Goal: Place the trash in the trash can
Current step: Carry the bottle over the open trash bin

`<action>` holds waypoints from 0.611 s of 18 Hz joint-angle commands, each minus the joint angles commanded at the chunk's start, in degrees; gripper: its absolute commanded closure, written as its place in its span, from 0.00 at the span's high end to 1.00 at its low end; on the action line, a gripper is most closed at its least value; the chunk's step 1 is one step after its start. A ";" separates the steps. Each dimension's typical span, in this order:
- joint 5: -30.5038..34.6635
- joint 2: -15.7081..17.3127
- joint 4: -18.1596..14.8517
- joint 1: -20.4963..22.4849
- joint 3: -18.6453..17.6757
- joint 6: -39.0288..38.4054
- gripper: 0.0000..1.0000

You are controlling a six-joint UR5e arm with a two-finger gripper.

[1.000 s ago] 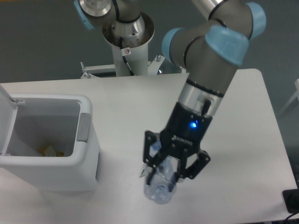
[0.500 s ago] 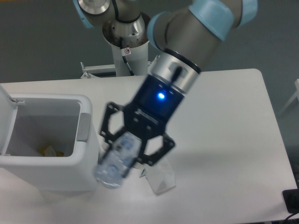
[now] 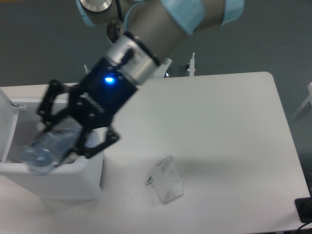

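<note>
Camera view: white table [image 3: 234, 126] under grey backdrop; gripper [image 3: 68, 131] clasps the crushed bottle [image 3: 48, 151] over the trash can [image 3: 53, 183]; wrapper [image 3: 165, 179] lies on tabletop.

The arm [image 3: 146, 29] is made of grey metal tubes with light blue caps at the joints. Its wrist has a silver ring, then a black body with a small blue light. The gripper [image 3: 58, 141] is black, with open-frame fingers [image 3: 48, 100].
</note>
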 joint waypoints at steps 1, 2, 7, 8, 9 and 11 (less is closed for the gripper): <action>0.00 0.00 0.00 -0.18 -0.09 -0.09 0.53; 0.09 -0.09 0.00 -0.53 -0.35 0.00 0.54; 0.97 0.88 0.09 -0.97 -5.00 0.96 0.57; 0.97 1.23 0.09 -0.97 -5.79 1.49 0.59; 0.97 1.40 0.35 -0.97 -6.67 2.89 0.65; 1.05 1.84 0.44 -0.97 -8.25 4.74 0.78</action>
